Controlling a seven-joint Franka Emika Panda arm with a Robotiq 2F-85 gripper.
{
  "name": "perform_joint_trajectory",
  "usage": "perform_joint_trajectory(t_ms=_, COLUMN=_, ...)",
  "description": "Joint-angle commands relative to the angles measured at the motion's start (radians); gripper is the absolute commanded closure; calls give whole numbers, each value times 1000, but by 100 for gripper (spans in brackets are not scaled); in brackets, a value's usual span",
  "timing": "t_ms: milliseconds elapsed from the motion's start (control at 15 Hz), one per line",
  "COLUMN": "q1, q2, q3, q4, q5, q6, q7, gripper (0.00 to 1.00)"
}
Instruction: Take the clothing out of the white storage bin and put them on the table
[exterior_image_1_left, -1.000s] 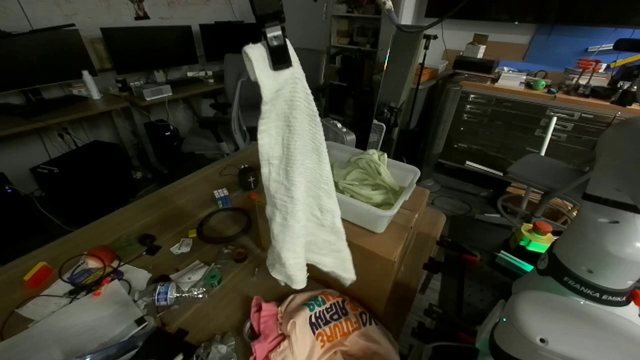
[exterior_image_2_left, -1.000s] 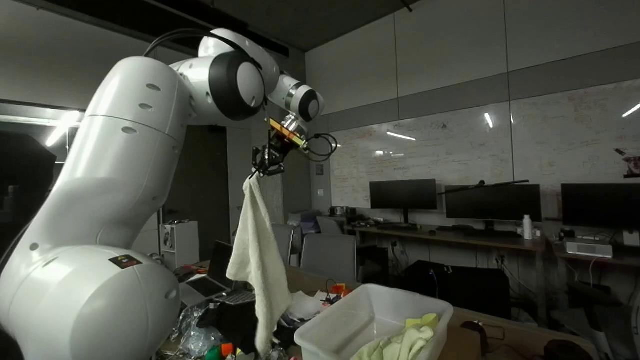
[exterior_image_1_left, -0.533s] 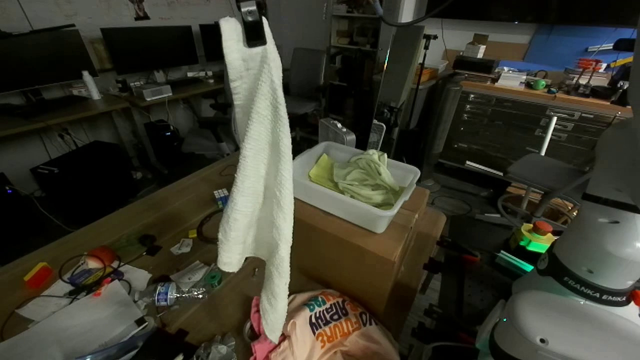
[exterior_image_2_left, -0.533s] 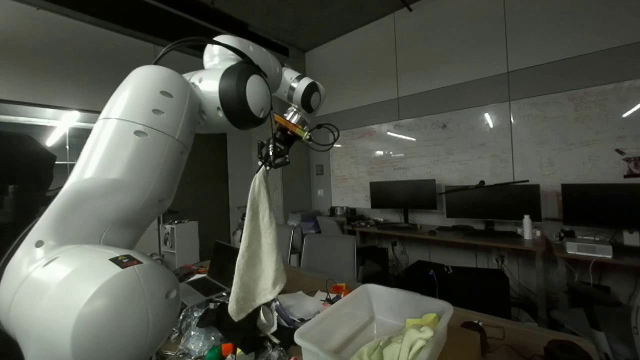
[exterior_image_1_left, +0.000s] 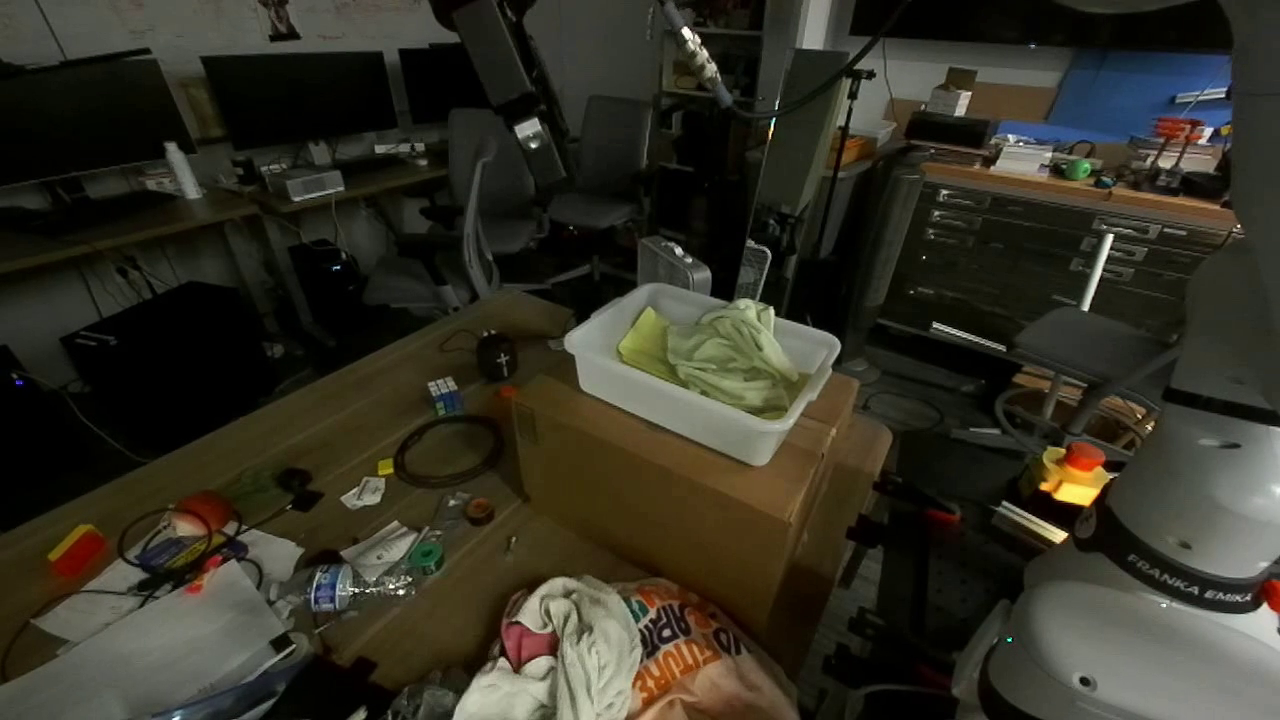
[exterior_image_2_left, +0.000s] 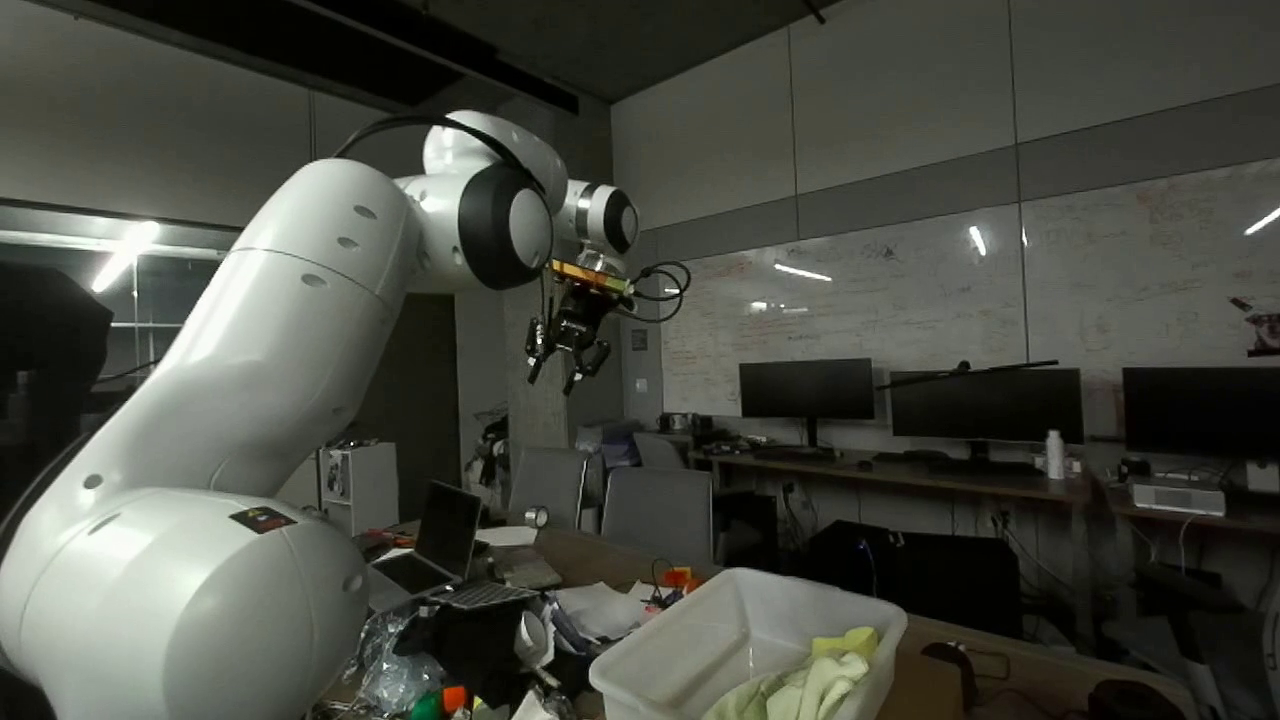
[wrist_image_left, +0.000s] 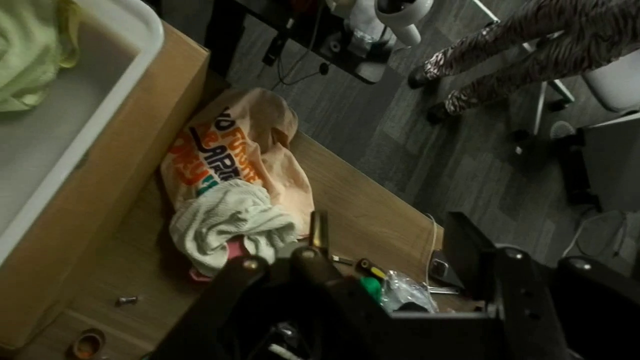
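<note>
The white storage bin (exterior_image_1_left: 690, 425) stands on a cardboard box on the table (exterior_image_1_left: 385, 370). A pale green cloth (exterior_image_1_left: 735, 355) lies bunched in it beside a flat yellow cloth (exterior_image_1_left: 645, 342). A white towel (exterior_image_1_left: 595, 640) is crumpled on top of peach fabric with printed letters (exterior_image_1_left: 715, 670), with some pink cloth (exterior_image_1_left: 527, 645) showing through; the wrist view has this same towel (wrist_image_left: 225, 215) left of the jaws. My gripper (exterior_image_2_left: 550, 381) is high above the table, its fingers spread. Nothing sits between them in the wrist view, and the towel lies well below, apart from them.
The cardboard box (exterior_image_1_left: 650, 480) raises the bin above the tabletop. A plastic bottle (exterior_image_1_left: 335, 588), papers and a black cable coil (exterior_image_1_left: 445, 475) clutter the table. A laptop (exterior_image_2_left: 445, 540) stands farther off. Someone's legs (wrist_image_left: 520, 60) show past the table edge.
The white towel, hanging from the shut gripper before, has been let go and dropped onto the peach and pink fabric. The jaws have opened, and the arm has shifted and tilted slightly.
</note>
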Motion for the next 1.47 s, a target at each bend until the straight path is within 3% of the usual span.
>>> perform_joint_trajectory(t_ms=0, q1=-14, q2=11, q3=-39, q4=10, q5=-80, q6=12, q7=8, gripper=5)
perform_joint_trajectory(t_ms=133, q1=-38, q2=-11, q3=-76, q4=-51, q5=-124, q6=66, q7=13, gripper=0)
perform_joint_trajectory(t_ms=400, q1=-96, q2=-41, q3=-147, q4=-191, q5=-162, q6=225, q7=22, gripper=0)
perform_joint_trajectory(t_ms=667, q1=-176, q2=-59, q3=-192, q4=-340, q5=-110, q6=399, q7=22, gripper=0)
perform_joint_trajectory(t_ms=933, q1=-269, q2=-41, q3=-175, q4=-416, q5=-30, q6=484, q7=39, gripper=0)
perform_joint_trajectory(t_ms=1400, q1=-256, q2=-47, q3=-192, q4=-743, q5=-111, q6=815, q7=69, gripper=0)
